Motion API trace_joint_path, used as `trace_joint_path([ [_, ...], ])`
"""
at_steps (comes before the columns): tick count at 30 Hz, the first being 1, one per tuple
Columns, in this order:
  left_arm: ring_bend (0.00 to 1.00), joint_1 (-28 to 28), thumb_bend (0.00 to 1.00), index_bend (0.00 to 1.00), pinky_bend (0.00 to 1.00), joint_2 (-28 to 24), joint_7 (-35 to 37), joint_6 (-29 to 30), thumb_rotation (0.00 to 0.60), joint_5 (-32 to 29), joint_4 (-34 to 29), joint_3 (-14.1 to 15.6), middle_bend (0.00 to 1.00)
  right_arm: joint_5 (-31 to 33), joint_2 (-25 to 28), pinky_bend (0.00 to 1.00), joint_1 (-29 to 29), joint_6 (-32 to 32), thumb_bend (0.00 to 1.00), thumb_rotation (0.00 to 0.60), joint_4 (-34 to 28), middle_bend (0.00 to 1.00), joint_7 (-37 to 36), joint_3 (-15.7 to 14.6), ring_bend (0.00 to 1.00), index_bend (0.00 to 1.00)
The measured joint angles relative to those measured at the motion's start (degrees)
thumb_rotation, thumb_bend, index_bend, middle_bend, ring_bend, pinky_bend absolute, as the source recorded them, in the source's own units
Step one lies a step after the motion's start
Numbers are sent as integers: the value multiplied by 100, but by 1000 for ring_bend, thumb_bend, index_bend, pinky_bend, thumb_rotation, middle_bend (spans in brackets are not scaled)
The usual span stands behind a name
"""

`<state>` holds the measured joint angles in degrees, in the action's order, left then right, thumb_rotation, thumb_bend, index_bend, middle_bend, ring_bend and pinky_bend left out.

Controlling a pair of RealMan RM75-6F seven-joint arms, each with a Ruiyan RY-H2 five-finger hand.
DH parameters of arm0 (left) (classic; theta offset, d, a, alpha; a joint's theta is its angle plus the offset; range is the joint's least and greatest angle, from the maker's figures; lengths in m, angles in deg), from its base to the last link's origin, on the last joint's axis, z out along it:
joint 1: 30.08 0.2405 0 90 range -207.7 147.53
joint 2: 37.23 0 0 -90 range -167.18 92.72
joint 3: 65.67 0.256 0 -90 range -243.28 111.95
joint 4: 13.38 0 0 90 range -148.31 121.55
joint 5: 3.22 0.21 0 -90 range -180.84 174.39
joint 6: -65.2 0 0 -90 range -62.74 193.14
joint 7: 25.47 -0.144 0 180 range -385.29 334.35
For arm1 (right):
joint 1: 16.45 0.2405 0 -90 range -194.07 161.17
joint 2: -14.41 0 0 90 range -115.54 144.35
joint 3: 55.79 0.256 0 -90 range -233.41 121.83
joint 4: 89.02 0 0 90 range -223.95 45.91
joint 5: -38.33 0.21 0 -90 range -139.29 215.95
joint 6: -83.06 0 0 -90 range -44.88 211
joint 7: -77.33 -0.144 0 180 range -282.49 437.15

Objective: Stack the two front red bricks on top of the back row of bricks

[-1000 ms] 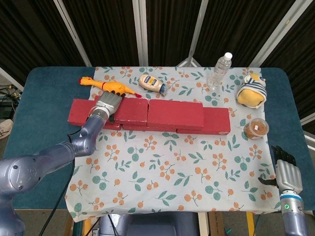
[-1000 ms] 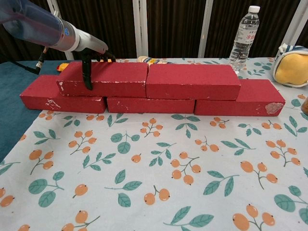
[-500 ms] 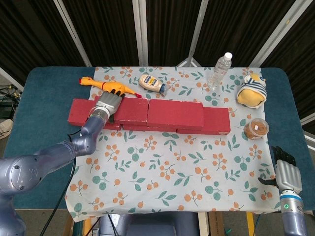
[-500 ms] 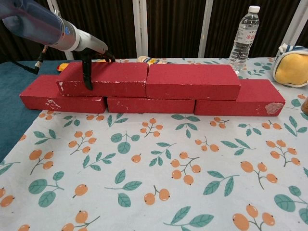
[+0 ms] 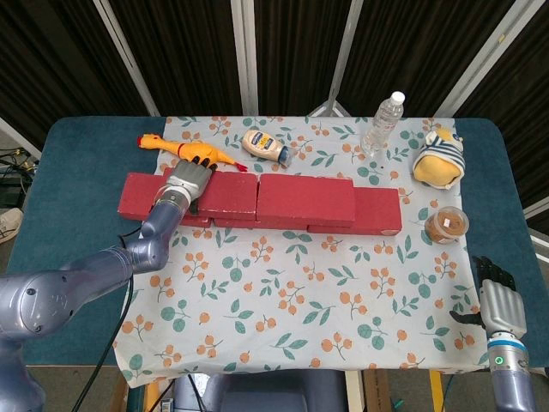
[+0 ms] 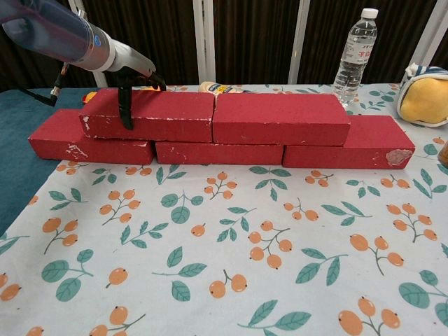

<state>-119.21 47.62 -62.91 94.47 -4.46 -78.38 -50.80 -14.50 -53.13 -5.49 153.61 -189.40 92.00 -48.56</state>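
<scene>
Fingers of the left hand (image 5: 189, 181) are draping over the upper left brick (image 6: 150, 115), the thumb hanging down its front face while the others are reaching across the top, gripping it. That brick is lying with its long axis running left to right, end to end with the upper right brick (image 6: 280, 118); both are sitting atop the back row of bricks (image 6: 220, 151), which is running the same way across the floral cloth (image 5: 292, 283) on the counter (image 5: 69, 180). The arm is hiding part of the row's left end in the head view. The right hand (image 5: 500, 300) is idling near the front right edge, fingers apart, empty. Behind the bricks are lying a rubber chicken (image 5: 184, 149) and a mayonnaise bottle (image 5: 265, 146); a water bottle (image 5: 383, 123), plush toy (image 5: 438, 158) and jar (image 5: 447, 225) are standing rightward.
</scene>
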Motion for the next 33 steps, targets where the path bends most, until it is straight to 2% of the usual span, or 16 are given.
trace_joint_path([
  [16, 0, 16, 0, 0, 169, 27, -14, 79, 600, 33, -11, -91, 0, 65, 13, 0, 13, -3, 108, 600, -23, 0, 29, -4, 0, 0],
  [33, 0, 173, 0, 0, 167, -15, 177, 116, 600, 542, -92, -391, 0, 78, 29, 0, 17, 20, 108, 600, -59, 0, 56, -16, 0, 0],
])
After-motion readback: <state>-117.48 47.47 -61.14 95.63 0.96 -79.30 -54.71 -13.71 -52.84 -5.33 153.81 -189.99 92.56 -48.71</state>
